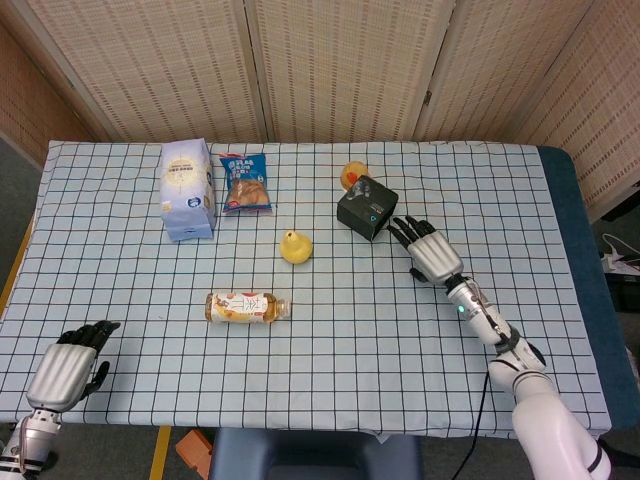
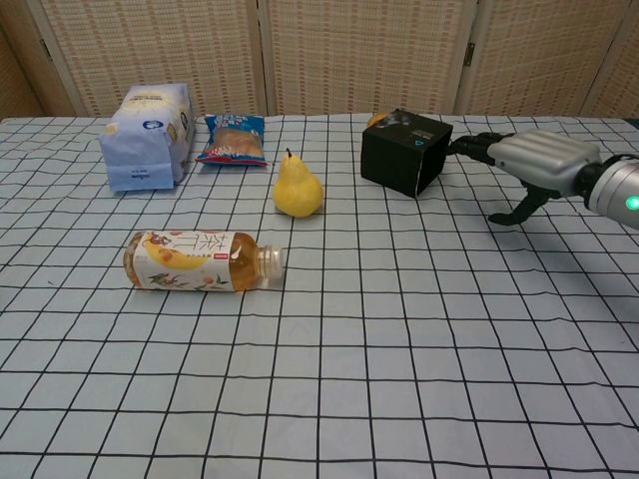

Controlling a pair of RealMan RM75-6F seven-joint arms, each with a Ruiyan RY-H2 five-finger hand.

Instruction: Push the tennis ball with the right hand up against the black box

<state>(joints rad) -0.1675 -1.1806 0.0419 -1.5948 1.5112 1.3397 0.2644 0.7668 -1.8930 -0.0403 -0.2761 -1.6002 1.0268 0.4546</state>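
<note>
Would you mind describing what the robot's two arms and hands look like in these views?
Both hands, right hand and left hand, have silver-grey ribbed metal backs with black fingers. The right forearm is white and silver in segments, with a small green light near the wrist and a black cable beside the arm.
</note>
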